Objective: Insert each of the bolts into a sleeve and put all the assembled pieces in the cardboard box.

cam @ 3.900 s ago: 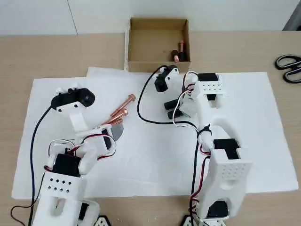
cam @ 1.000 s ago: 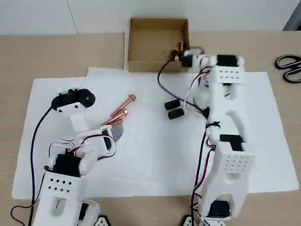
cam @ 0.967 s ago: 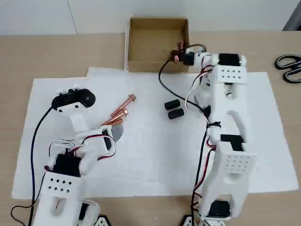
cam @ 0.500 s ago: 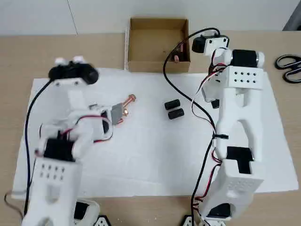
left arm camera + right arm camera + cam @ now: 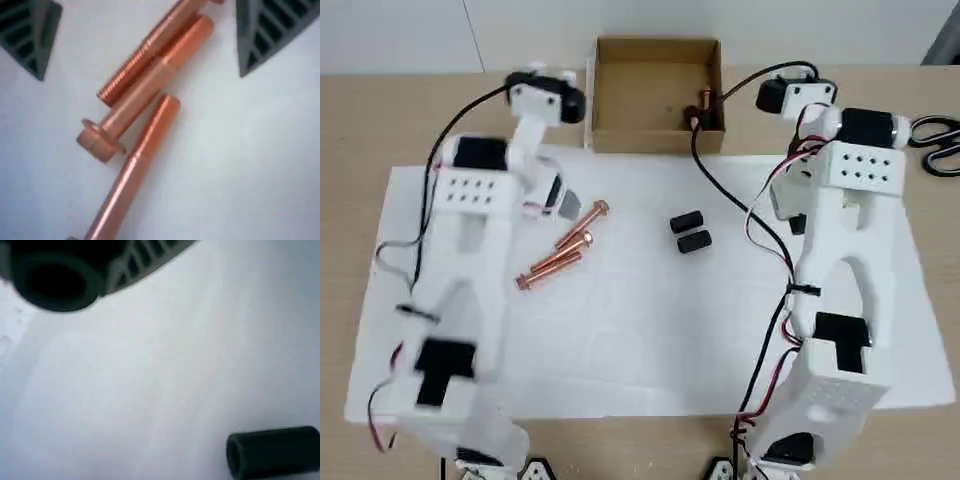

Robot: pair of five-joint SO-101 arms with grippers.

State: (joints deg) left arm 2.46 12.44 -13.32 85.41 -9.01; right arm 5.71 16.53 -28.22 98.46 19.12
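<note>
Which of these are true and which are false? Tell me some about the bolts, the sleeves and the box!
1. Three copper bolts lie on the white paper. True.
2. Both black sleeves are inside the cardboard box. False: they lie on the paper, outside the box.
3. The left gripper has its jaws shut on a bolt. False: the jaws are open above the bolts and hold nothing.
4. Another bolt sits in a corner of the cardboard box. True.
</note>
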